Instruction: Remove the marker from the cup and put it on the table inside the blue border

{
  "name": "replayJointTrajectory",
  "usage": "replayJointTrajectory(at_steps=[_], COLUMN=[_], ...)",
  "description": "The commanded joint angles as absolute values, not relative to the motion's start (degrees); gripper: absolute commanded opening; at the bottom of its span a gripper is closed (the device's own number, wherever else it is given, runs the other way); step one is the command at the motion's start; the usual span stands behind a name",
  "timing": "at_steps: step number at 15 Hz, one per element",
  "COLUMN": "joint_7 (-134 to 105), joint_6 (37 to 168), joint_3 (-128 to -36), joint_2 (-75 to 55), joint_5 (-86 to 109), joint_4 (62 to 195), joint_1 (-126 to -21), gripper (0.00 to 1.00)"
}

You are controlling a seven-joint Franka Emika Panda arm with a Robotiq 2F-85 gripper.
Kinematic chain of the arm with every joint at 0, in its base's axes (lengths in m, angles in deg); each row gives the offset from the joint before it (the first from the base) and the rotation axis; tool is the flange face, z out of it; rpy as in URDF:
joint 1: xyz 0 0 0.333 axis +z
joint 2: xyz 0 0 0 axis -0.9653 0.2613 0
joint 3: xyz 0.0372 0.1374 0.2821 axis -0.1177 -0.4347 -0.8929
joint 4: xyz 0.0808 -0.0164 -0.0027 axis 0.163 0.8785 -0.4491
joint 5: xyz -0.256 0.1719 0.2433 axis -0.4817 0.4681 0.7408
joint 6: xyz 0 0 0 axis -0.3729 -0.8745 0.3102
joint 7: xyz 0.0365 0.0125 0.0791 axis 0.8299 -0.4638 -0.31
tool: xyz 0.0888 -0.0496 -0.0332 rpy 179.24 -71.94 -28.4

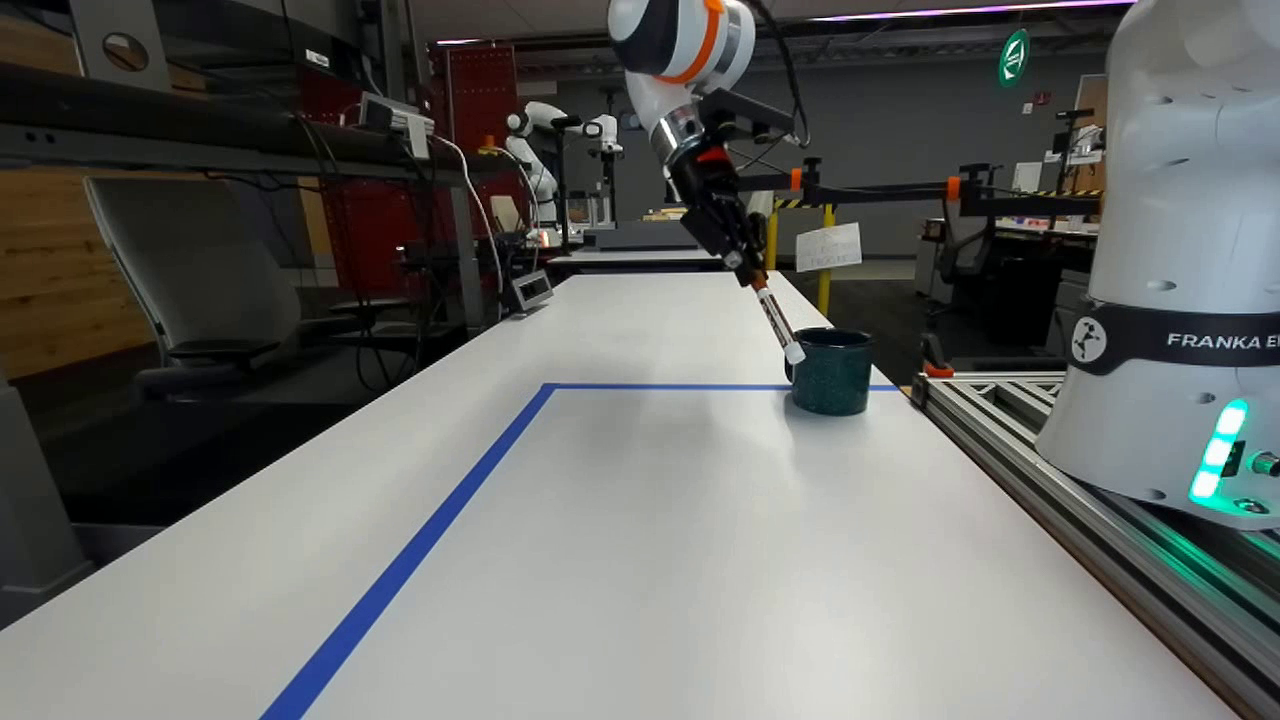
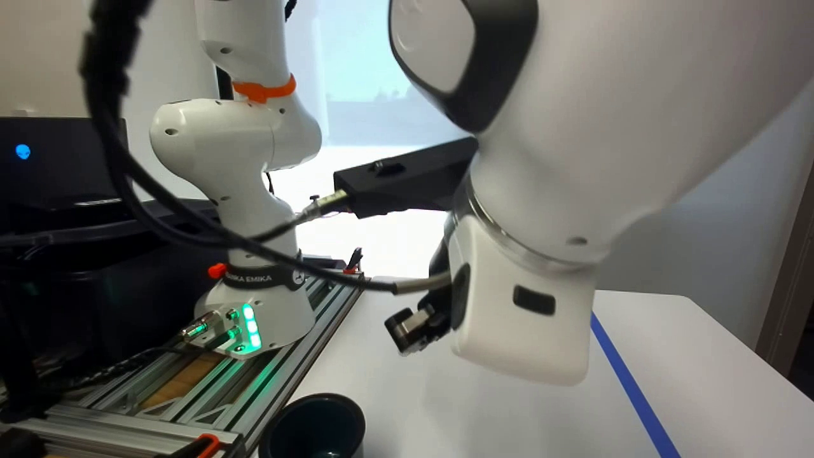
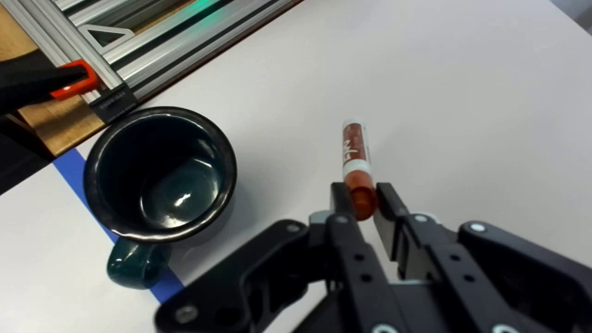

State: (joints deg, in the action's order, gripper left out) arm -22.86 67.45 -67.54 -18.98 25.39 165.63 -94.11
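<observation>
The marker (image 1: 779, 322) is thin, with a white and red-brown barrel and a reddish cap. My gripper (image 3: 360, 196) is shut on its reddish end, which also shows in an exterior view (image 1: 756, 277). The marker hangs tilted, white end down, above the white table (image 1: 650, 560). In the wrist view the marker (image 3: 356, 145) is outside the dark teal cup (image 3: 180, 194) and apart from it. The cup (image 1: 833, 375) stands upright and empty by the far line of the blue border (image 1: 420, 545), its handle over the tape. The marker is hidden in an exterior view where the cup's rim (image 2: 318, 401) shows.
The robot's base (image 1: 1180, 400) stands on a metal rail frame (image 1: 1080, 540) along the table edge beside the cup. A clamp with an orange tip (image 3: 78, 81) is near the cup. A small grey device (image 1: 532, 290) sits at the opposite table edge.
</observation>
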Motion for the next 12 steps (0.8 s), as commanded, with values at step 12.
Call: replayJointTrajectory(at_steps=[12], joint_7=[-28.0], joint_6=[81.4], joint_3=[-71.8], joint_2=[-4.3], joint_5=[18.6], joint_4=[162.1], joint_1=[-93.1], gripper=[0.05])
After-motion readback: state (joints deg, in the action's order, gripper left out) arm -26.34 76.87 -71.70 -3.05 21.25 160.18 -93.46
